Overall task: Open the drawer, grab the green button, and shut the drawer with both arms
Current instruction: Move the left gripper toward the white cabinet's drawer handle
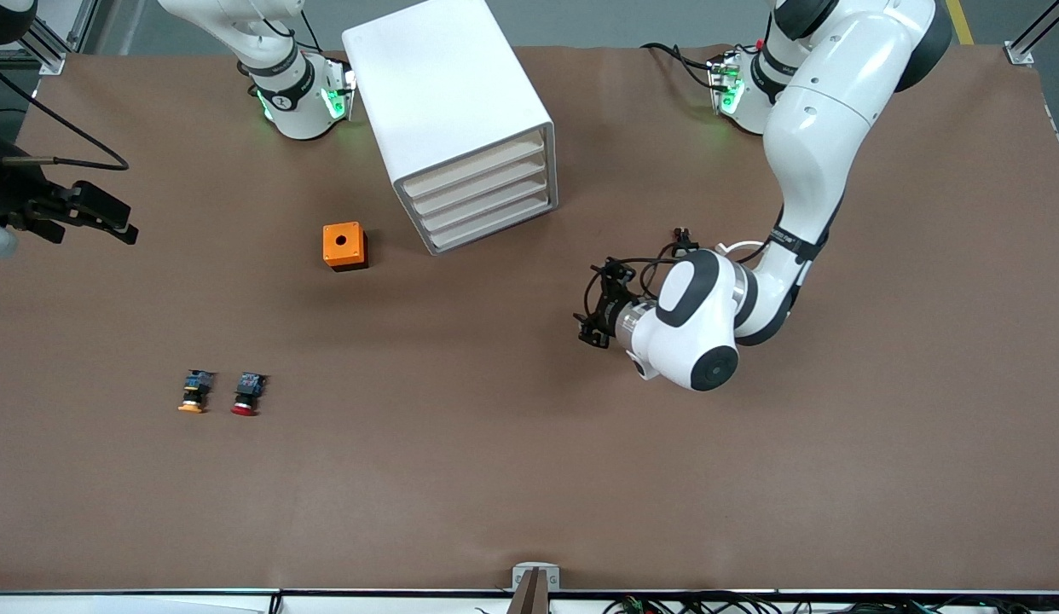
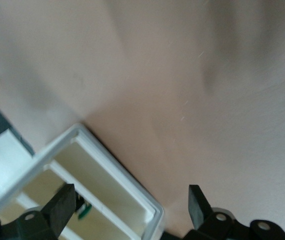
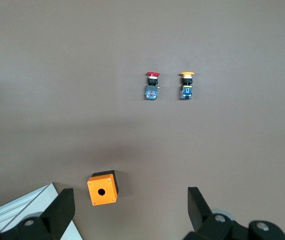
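Observation:
The white cabinet (image 1: pixel 448 85) stands near the robots' bases, its four cream drawer fronts all shut. The lower drawers (image 1: pixel 493 223) face my left gripper (image 1: pixel 586 300), which hovers open and empty over the table in front of them. In the left wrist view the gripper (image 2: pixel 131 200) points at the cabinet's front corner (image 2: pixel 150 217). A small green and black bit, apparently the button (image 2: pixel 85 211), shows inside one compartment beside a fingertip (image 2: pixel 62 205). My right gripper (image 3: pixel 130 197) hangs open and empty, high above the table by the orange cube (image 3: pixel 102 189).
The orange cube with a hole (image 1: pixel 344 245) sits beside the cabinet, toward the right arm's end. A yellow-capped button (image 1: pixel 193 392) and a red-capped button (image 1: pixel 247 394) lie side by side nearer the front camera. The brown table (image 1: pixel 529 477) is bare around them.

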